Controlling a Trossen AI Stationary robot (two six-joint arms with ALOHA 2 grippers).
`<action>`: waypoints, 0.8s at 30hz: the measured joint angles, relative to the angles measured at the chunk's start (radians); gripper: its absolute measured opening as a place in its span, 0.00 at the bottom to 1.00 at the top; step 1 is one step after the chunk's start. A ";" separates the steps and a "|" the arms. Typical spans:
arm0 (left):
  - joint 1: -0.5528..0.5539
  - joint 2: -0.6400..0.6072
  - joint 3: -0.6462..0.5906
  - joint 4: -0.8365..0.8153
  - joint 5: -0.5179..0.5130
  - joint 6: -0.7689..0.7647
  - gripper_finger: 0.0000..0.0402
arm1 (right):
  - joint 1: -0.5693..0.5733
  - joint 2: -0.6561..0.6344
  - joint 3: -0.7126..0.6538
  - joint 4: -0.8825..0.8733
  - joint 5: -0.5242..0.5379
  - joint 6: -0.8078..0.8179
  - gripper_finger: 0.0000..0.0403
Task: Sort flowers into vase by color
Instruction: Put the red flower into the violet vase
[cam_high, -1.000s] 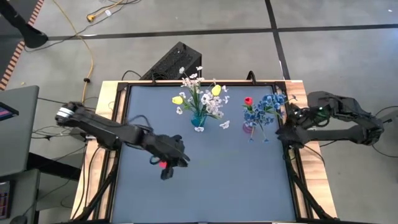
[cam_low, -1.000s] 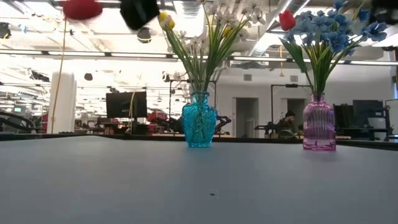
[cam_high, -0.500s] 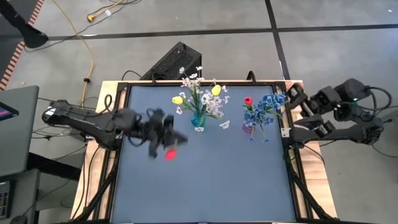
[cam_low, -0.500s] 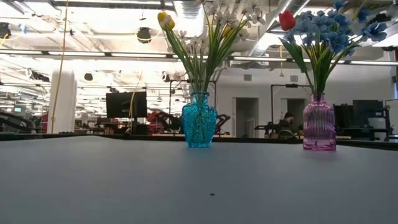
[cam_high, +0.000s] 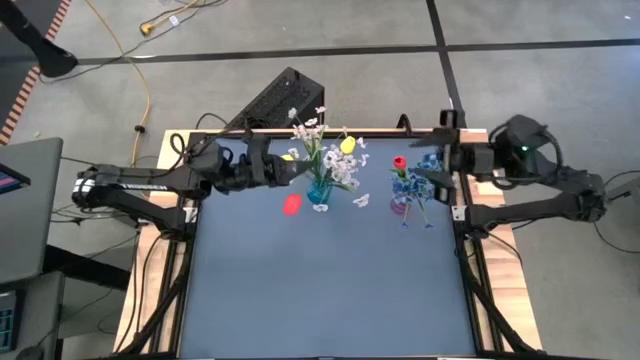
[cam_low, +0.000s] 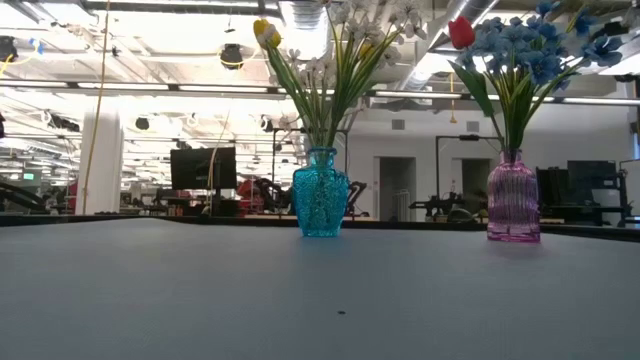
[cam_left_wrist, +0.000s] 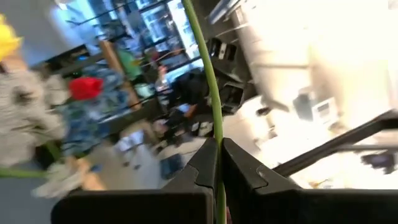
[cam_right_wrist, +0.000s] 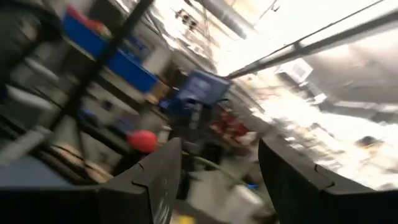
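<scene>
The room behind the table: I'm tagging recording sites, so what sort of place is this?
Probably a big open lab or workshop: long ceiling lights, a monitor among benches behind the vases, and a bare concrete floor with a loose cable around the table.

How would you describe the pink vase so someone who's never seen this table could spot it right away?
Start at the dark grey table and look along its far edge, where two small ribbed glass vases stand. The pink glass vase is the one nearer the right arm, holding blue blossom sprays and one red tulip bud. Its neighbour, the turquoise glass vase, holds white sprays and yellow buds instead.
</scene>
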 joint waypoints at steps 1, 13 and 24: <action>0.005 0.014 0.012 0.013 0.001 -0.017 0.00 | 0.000 0.024 0.020 0.006 0.020 -0.046 0.59; 0.039 0.142 0.140 0.014 0.058 -0.137 0.00 | 0.012 0.266 0.114 0.000 0.337 -0.504 0.59; 0.049 0.167 0.167 -0.110 0.076 -0.140 0.00 | 0.072 0.382 0.114 0.033 0.557 -0.690 0.57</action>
